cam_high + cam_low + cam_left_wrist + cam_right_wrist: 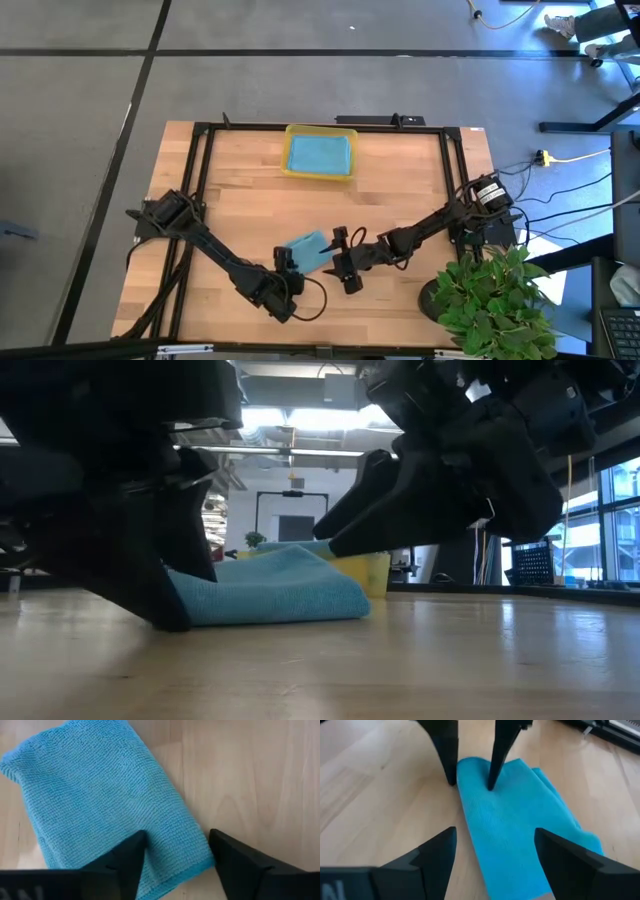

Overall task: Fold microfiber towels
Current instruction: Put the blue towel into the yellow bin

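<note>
A folded teal-blue microfiber towel lies flat on the wooden table near its front middle. My left gripper comes down at the towel's left end, open, astride a corner of it. My right gripper stands open at the towel's right end, its fingers spread over the cloth. In the low view its fingertip hangs just above the towel, and I cannot tell whether it touches. A second teal-blue towel lies in the yellow tray at the far middle. My left gripper stands astride the towel's left edge, slanting down from above. One fingertip rests on the top of the cloth just inside that edge. The other stands on the bare table right beside it. The towel lies flat on the table.
The yellow tray stands behind the towel at the far middle. A green potted plant sits at the table's near right corner. A black frame runs along the table's sides. Bare wood lies left and right of the towel.
</note>
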{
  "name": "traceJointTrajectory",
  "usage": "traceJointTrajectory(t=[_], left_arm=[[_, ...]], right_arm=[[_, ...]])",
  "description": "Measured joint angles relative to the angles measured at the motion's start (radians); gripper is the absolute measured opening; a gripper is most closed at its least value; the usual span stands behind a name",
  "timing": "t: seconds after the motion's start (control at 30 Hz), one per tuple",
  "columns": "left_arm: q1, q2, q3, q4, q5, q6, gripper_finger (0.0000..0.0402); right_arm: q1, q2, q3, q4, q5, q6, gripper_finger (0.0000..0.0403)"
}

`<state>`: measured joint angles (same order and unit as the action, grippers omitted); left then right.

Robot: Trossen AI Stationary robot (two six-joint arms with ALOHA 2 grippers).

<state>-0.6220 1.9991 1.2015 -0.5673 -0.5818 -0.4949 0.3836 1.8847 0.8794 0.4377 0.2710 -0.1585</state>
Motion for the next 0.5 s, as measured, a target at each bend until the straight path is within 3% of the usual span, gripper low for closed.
traceJointTrajectory(t=[0.27,0.4,0.5], left_arm=[[0.001,0.003,-0.003,-0.01,-0.003,0.008,0.0092],[0.003,0.005,-0.007,-0.027,-0.014,0.019,0.002],[0.005,0.004,-0.009,-0.034,-0.047,0.021,0.0007]], right_arm=[[0.003,0.0,0.0,-0.016,-0.005,-0.005,0.0268],[0.028,0.0,0.0,-0.025,-0.006,-0.11,0.0268],[0.056,0.0,0.0,-0.037,0.016,-0.2,0.0268]])
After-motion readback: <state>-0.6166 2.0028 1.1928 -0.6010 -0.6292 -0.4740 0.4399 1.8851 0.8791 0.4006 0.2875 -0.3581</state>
